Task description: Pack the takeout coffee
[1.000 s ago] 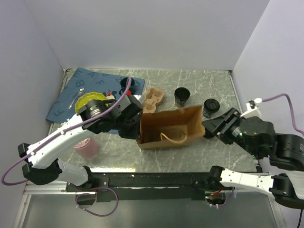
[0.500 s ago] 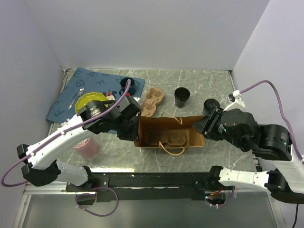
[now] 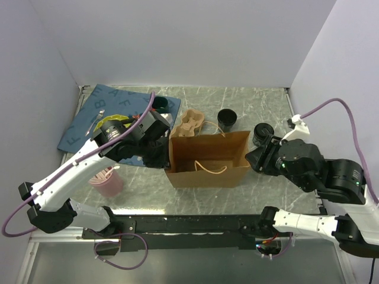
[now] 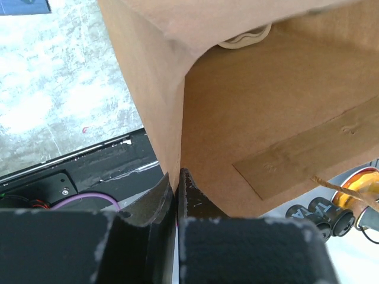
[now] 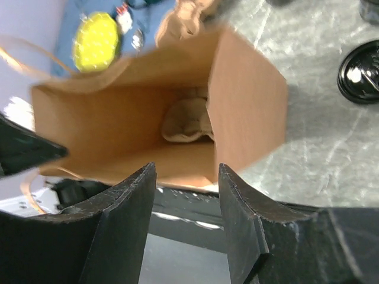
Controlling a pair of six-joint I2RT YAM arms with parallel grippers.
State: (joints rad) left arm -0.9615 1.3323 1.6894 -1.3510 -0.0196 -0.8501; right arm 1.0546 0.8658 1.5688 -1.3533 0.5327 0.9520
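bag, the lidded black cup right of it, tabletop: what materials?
Bag: brown kraft paper, matte, with creased walls.
Lidded black cup: the lid looks like glossy plastic, going by its highlight in the right wrist view. The cup wall is likely paper, but that's hard to tell.
Tabletop: grey marbled, stone-look, maybe laminate.

Colour rundown: the bag [image 3: 207, 176] is plain kraft brown. The table [image 3: 266, 103] is grey with white marbling. Blue mat [image 3: 112, 103] with faint darker blue letters at the far left corner, pink cup [image 3: 108, 183] by the left edge, glossy black coffee cup [image 3: 262, 133] toward the right edge. Tan cup holder [image 3: 190, 125], purple cable [image 3: 323, 106], and my right fingers [image 5: 118, 225] are matte black.
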